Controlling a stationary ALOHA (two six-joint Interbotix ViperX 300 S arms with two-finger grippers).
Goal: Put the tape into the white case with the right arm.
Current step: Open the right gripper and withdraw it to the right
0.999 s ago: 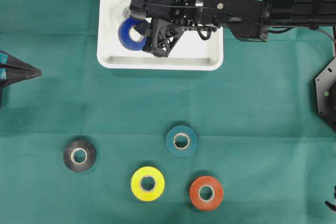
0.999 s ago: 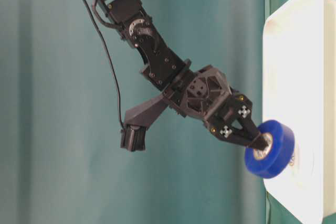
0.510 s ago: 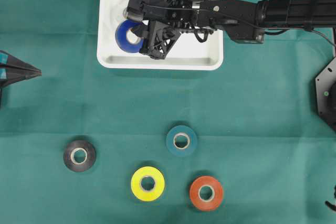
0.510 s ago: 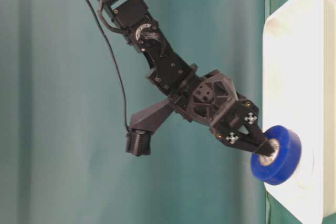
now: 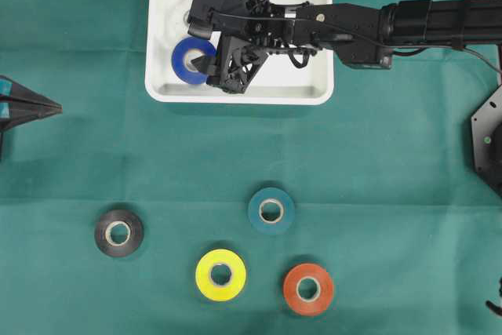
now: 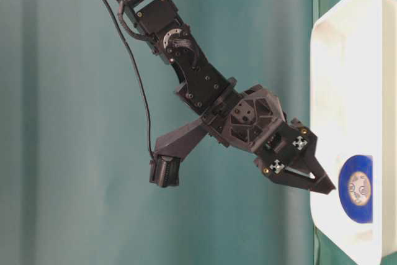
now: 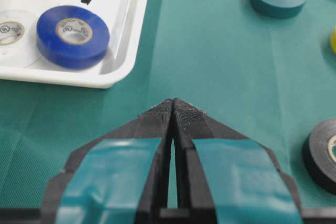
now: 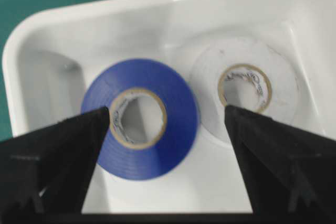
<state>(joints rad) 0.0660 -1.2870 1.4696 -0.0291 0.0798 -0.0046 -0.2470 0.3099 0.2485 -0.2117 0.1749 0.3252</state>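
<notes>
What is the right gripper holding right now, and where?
Nothing. The right gripper is open above the blue tape roll, which lies flat in the white case.

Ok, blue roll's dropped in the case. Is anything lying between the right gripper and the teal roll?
Nothing visible does. Only bare green cloth lies between the open right gripper over the white case and the teal roll.

Green-clothed desk [image 5: 376, 154] has the white case [image 5: 314, 84] up top, and below it loose tape rolls: black [image 5: 118, 232], teal [image 5: 271, 210], yellow [image 5: 220, 274], orange [image 5: 308, 289].
</notes>
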